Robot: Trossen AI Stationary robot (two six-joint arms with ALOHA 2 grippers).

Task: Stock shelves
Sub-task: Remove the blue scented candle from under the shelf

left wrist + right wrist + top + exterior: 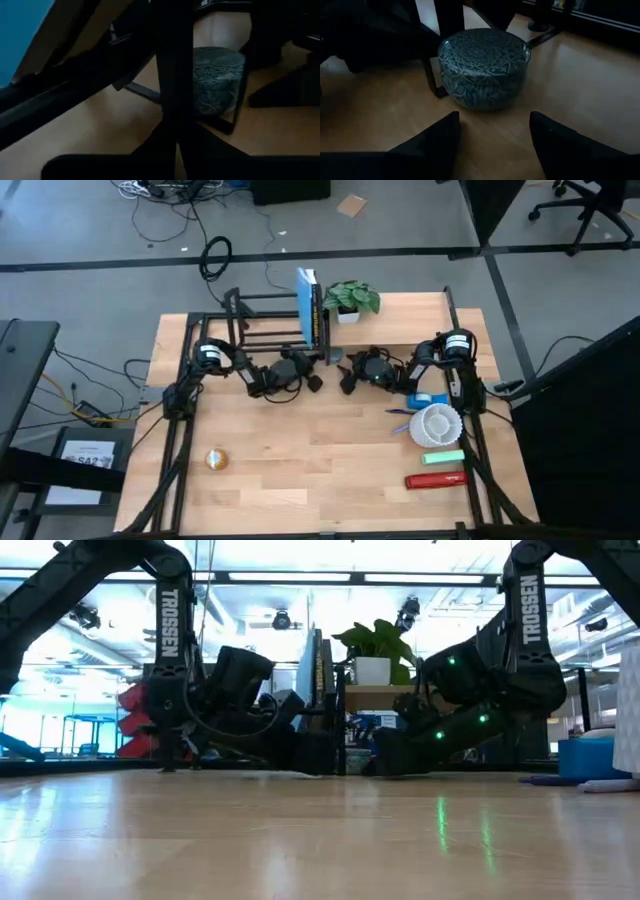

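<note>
A round teal patterned tin [482, 67] rests by its base on the tabletop beside a black leg [427, 75] of the shelves; it also shows in the left wrist view [217, 80]. The plank-top stand [385, 696] carries a potted plant [350, 298]. A blue book [308, 305] stands upright next to the black rod rack [262, 320]. My right gripper [492, 135] is open, low over the table, a little short of the tin. My left gripper [176, 142] looks shut, its tips at a black upright leg [175, 65]. My left gripper has its shut tips right in front of the black upright leg [175, 100]. I cannot tell whether they touch it.
At the table's right lie a blue tape roll [425, 398], a white bowl [436, 423], a green bar [443, 456] and a red bar [435, 479]. An orange ball [215, 459] sits near the left front. Bare wood [320, 450] lies in the middle.
</note>
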